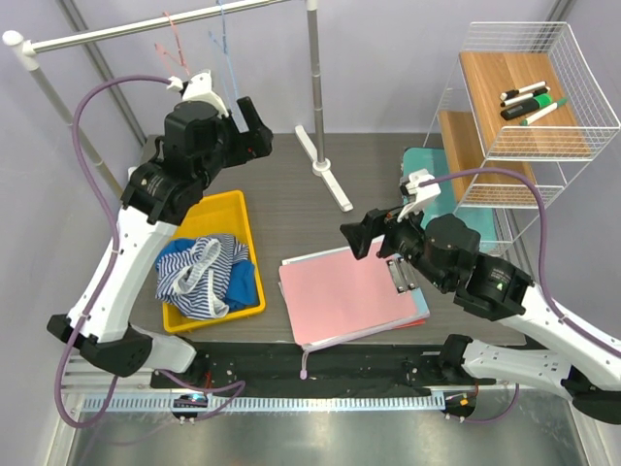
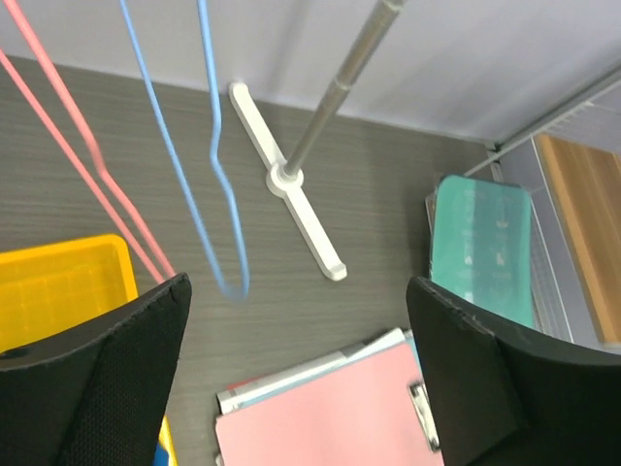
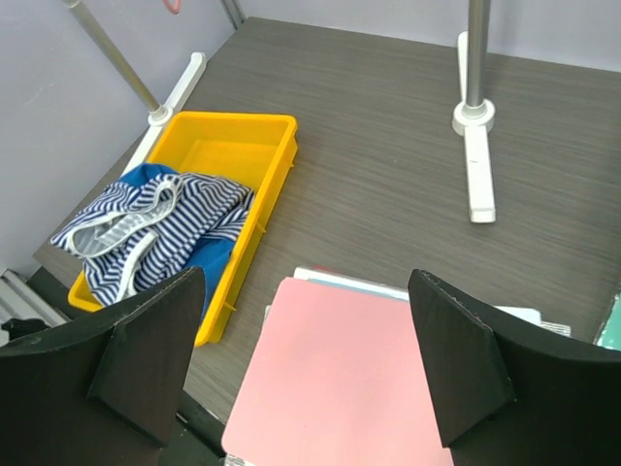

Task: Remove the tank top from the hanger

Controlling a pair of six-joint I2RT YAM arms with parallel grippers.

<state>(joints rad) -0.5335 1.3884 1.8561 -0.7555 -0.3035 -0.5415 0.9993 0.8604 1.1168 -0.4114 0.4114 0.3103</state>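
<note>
Tank top (image 1: 199,277) (crumpled, in tray (image 1: 221,200)) lies below left tool (image 1: 250,126).

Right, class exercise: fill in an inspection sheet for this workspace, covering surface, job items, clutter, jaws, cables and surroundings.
Surface: dark wood-grain table.
Job's things: striped tank top heaped in the yellow tray with a blue garment; blue hanger and pink hanger hang bare on the rail.
Clutter: pink clipboard on papers; teal flat item.
Grippers: left gripper, jaws wide, empty, by the hangers; right gripper, jaws wide, empty, above the clipboard.
Cables: purple cable loops along each arm.
Surroundings: wire shelf holding markers.
</note>
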